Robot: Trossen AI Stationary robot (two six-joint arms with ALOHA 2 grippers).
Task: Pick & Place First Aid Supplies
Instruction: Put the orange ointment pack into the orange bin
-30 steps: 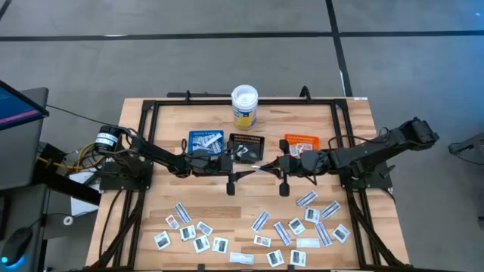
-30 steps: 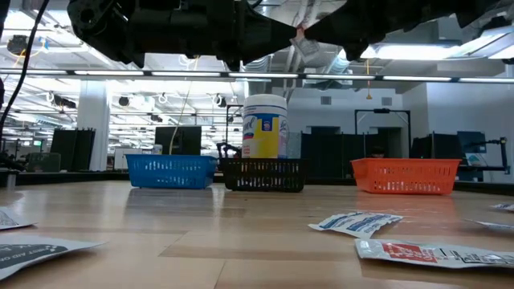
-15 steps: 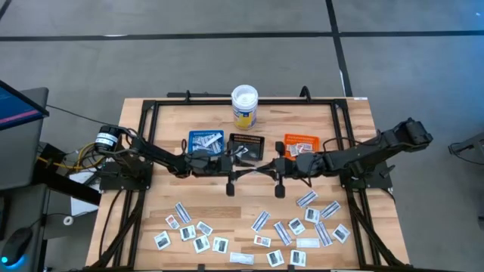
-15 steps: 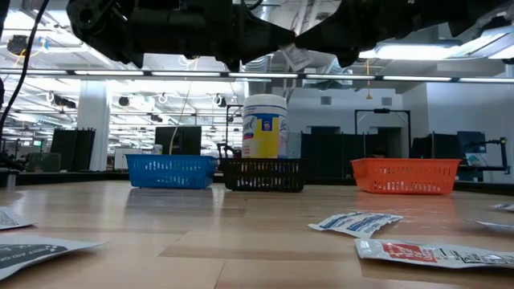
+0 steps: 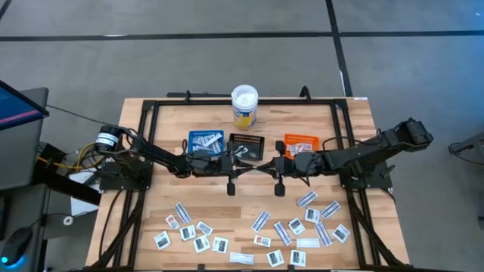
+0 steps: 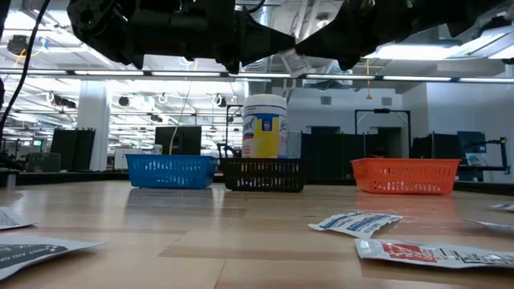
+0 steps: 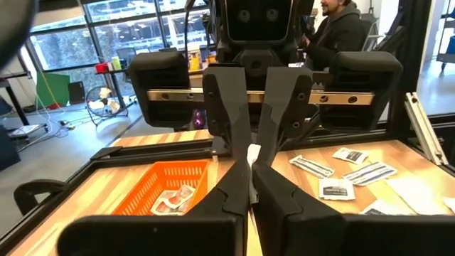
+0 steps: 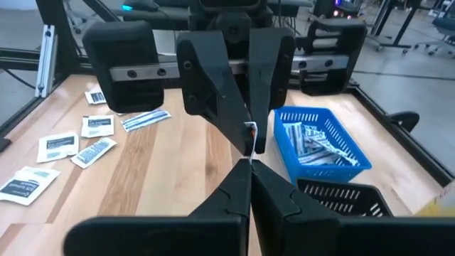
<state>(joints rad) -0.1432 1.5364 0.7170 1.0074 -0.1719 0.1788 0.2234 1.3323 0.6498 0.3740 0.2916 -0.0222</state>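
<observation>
Above the table's middle, my left gripper (image 5: 249,168) and my right gripper (image 5: 267,168) meet tip to tip. Both are shut on one small white packet (image 8: 250,136) with a red mark, which also shows in the left wrist view (image 7: 253,152) and high up in the low view (image 6: 291,63). Many more first aid packets (image 5: 257,227) lie flat across the near part of the table. At the far side, a blue tray (image 5: 205,141) and an orange tray (image 5: 301,142) hold packets, with a black tray (image 5: 247,143) between them. My left gripper pinches one end of the packet (image 8: 251,132) between its two fingers (image 8: 213,78). They come in level from the table's left. The packet is lifted clear of the table. My right gripper pinches the packet's opposite end (image 7: 253,158) between its two fingers (image 7: 227,107). They reach in from the table's right, slanting slightly down. The packet spans the short gap between the two grippers.
A white-lidded tub with a yellow label (image 5: 244,106) stands behind the trays. A black frame (image 5: 227,100) runs around the table top. In the left wrist view a person (image 7: 341,32) sits beyond the table. Bare wood lies between the trays and the scattered packets.
My left gripper has shut its fingers on the packet that my right gripper holds up. The right gripper has edged a little toward the left one, and the packet now hangs slightly lower in the low view.
</observation>
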